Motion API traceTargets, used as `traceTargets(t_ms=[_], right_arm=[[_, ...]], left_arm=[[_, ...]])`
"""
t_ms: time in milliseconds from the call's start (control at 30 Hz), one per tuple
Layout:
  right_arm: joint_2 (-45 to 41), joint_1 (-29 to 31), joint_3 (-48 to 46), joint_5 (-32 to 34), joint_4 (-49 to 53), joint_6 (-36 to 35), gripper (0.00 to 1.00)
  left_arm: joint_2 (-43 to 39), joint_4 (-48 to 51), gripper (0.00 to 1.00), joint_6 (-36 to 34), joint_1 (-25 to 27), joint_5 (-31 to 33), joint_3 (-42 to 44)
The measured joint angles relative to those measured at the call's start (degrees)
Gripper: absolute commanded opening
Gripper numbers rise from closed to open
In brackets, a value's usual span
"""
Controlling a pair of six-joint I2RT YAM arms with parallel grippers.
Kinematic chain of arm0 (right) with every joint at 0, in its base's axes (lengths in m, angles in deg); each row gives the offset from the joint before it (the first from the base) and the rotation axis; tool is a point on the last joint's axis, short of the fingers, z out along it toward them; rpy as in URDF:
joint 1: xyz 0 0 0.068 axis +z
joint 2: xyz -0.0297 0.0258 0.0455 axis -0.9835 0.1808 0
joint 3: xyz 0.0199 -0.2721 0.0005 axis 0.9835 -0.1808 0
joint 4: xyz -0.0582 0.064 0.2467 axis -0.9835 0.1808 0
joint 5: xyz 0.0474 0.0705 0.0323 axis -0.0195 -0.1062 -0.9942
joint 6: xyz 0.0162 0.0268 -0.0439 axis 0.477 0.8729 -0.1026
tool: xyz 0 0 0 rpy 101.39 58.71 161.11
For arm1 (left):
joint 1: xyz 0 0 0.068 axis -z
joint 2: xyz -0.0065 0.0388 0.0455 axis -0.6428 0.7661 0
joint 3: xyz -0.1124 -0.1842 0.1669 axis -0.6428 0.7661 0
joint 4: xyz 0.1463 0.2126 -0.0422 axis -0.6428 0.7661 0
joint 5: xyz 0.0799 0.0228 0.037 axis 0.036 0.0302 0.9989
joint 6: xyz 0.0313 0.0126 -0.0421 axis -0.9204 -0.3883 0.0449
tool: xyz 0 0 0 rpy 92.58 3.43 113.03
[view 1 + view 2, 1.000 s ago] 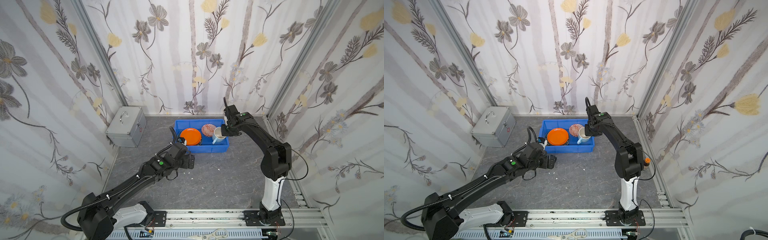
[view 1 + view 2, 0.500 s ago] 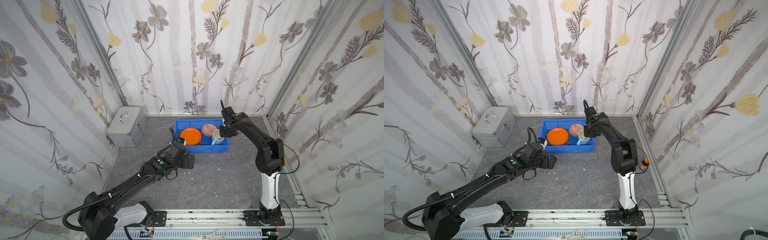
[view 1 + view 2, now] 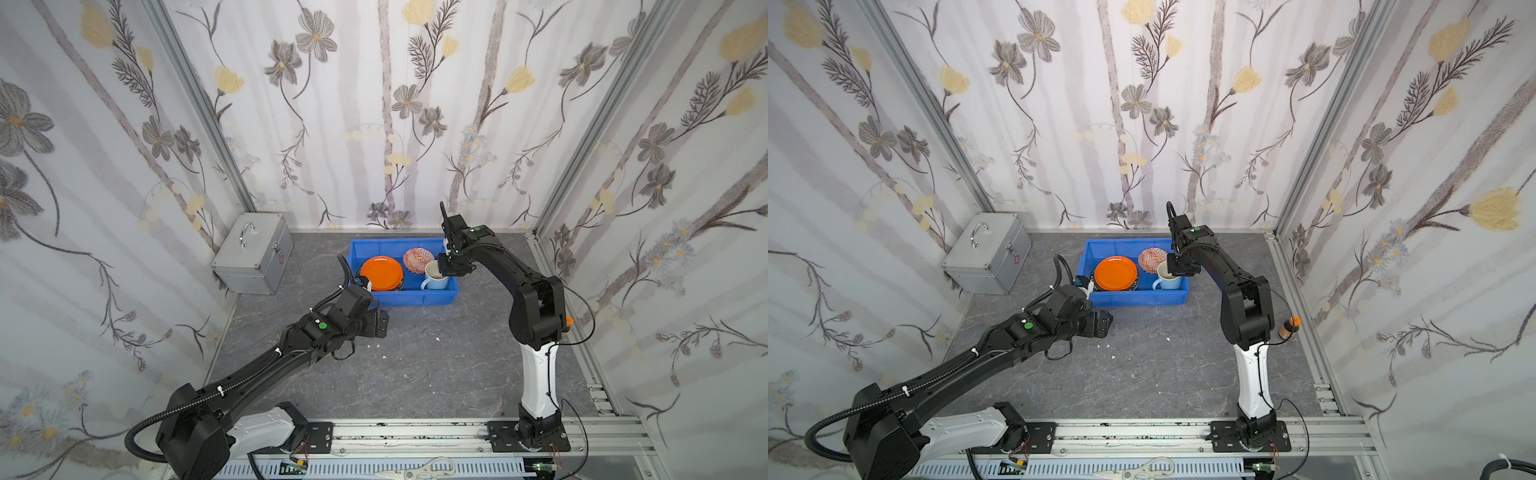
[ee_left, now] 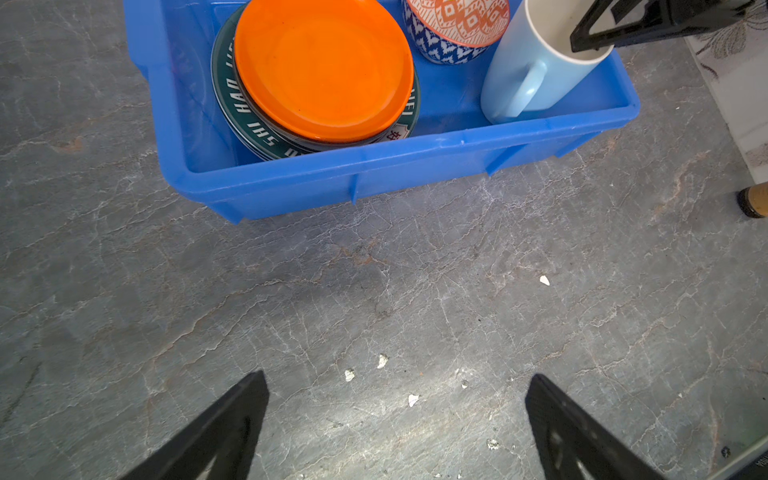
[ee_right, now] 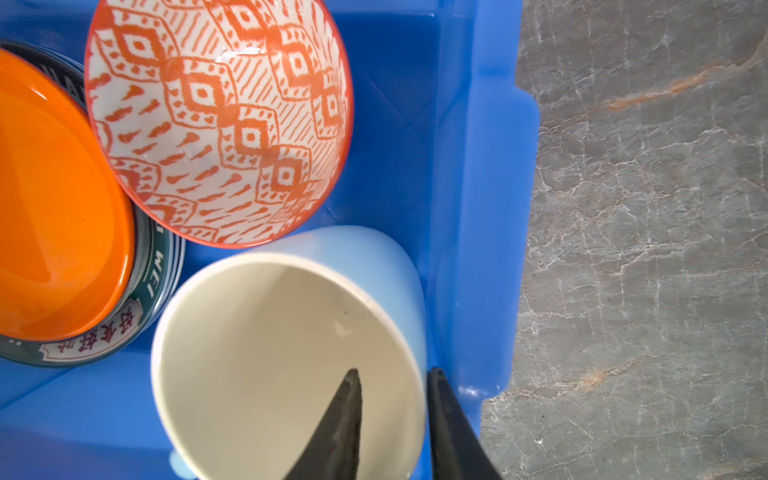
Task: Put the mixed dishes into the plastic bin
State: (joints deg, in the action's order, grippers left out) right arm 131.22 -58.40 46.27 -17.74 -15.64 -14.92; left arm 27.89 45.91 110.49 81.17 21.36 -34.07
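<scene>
Only wrist views show jaws: right gripper slightly apart astride wall of mug in bin, unclamped; left gripper spread wide above surface.

I see my tabletop as grey with pale stone-like veining. The blue plastic bin sits on it at upper centre in both top views. The silver metal case is well apart at upper left, near the wall. A few white chips lie on the bare middle. A small brown object with an orange top stands at the right edge.
</scene>
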Motion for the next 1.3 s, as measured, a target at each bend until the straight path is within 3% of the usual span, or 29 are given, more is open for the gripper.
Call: traceTargets(t_ms=[367,533,600,700,767,800,900,967,1033,1133,1233,1300], right_arm=[[-3.4,-0.3,0.0,1.9,0.2,-0.4,0.45],[-6.5,-0.3,0.0,2.9,0.6,-0.6,0.45],[-8.2,-0.2,-0.7,3.0,0.5,-0.6,0.50],[-12.2,0.1,-3.6,3.0,-0.2,-0.8,0.64],[-15.7,0.1,-7.1,3.0,-1.4,-0.9,0.98],[-17.2,0.2,-8.9,2.8,-2.1,-0.9,1.00],[-22.4,0.2,-15.4,2.4,-4.8,-1.5,0.96],[-24.6,0.0,-19.4,2.4,-6.6,-1.4,0.86],[-26.0,-0.3,-23.3,2.6,-8.9,-1.3,0.69],[-27.5,-0.9,-29.1,2.6,-11.6,-1.2,0.57],[-27.8,-1.8,-33.2,2.3,-14.4,-0.7,0.52],[-27.8,-2.6,-35.0,1.4,-16.1,-0.7,0.51]], left_arm=[[-0.1,0.0,1.00,0.7,0.0,0.0,0.0],[-1.0,0.1,1.00,0.9,0.0,0.0,0.1],[-1.3,0.1,1.00,1.1,-0.2,0.1,0.3],[-1.9,0.1,1.00,1.6,-0.7,0.6,1.1],[-2.4,0.3,1.00,2.1,-1.0,1.0,1.7],[-2.7,0.3,1.00,2.3,-1.1,1.2,1.9],[-3.5,0.7,1.00,2.8,-1.4,2.2,2.3],[-3.7,0.9,1.00,3.0,-1.9,3.2,2.2],[-3.5,1.7,1.00,3.2,-2.7,4.0,1.4],[-1.9,1.8,0.96,3.2,-4.7,4.8,-0.8],[1.9,1.6,0.91,3.2,-7.7,4.9,-3.5],[5.1,1.5,0.81,3.2,-9.6,4.6,-5.6]])
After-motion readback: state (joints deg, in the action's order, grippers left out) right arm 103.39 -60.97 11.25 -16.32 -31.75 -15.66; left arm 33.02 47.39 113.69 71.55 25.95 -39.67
